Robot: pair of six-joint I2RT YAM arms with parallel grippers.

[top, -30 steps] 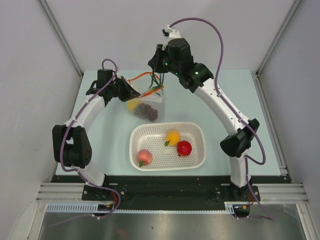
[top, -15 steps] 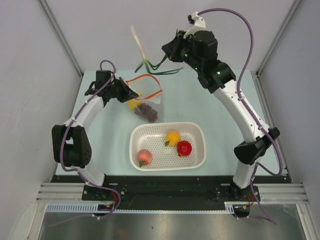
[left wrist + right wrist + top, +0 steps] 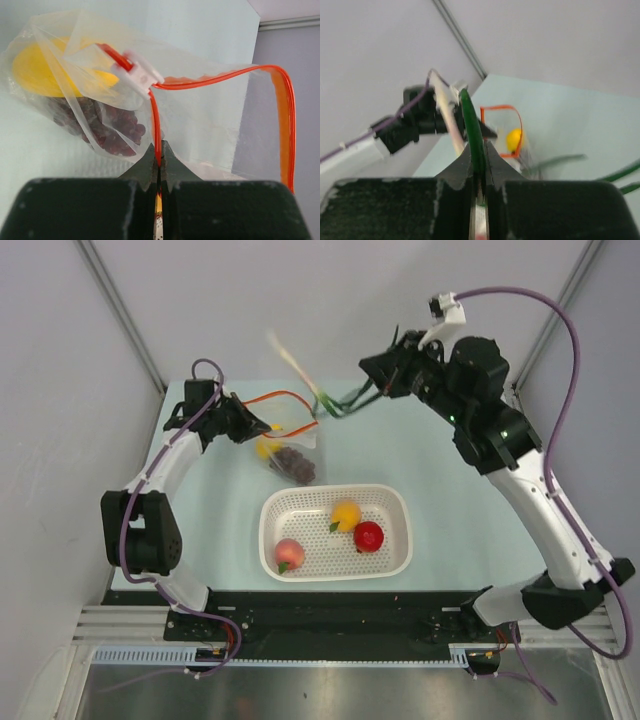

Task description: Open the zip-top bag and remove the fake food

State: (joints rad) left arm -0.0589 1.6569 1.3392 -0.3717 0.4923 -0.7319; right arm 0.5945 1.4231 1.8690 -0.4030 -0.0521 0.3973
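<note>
Pale grey walls point(image 3: 300, 290) close round a mint-green table point(image 3: 430, 470). At the upper left of the top view the zip-top bag point(image 3: 292, 447) lies on the table with its mouth open, and its red-orange zip strip point(image 3: 225, 77) stands up in a loop. The left gripper point(image 3: 262, 427) is clamped on the near end of that strip. In the left wrist view its fingertips meet on the red line, just below the white slider point(image 3: 142, 75). A yellow piece point(image 3: 45, 70) and dark purple grapes point(image 3: 105, 130) sit inside the bag.

The right gripper point(image 3: 374, 383) is raised at the upper centre of the top view, well apart from the bag. It pinches the green onion stalks point(image 3: 315, 398) by a green leaf, with the white end blurred and pointing to the upper left. The right wrist view shows the leaf point(image 3: 471, 125) squeezed between the two closed fingers.

A white perforated basket point(image 3: 335, 489) stands at the lower centre, just below the bag. In it lie an orange fruit point(image 3: 345, 515), a pink peach point(image 3: 289, 554) and a red round fruit point(image 3: 368, 536).
</note>
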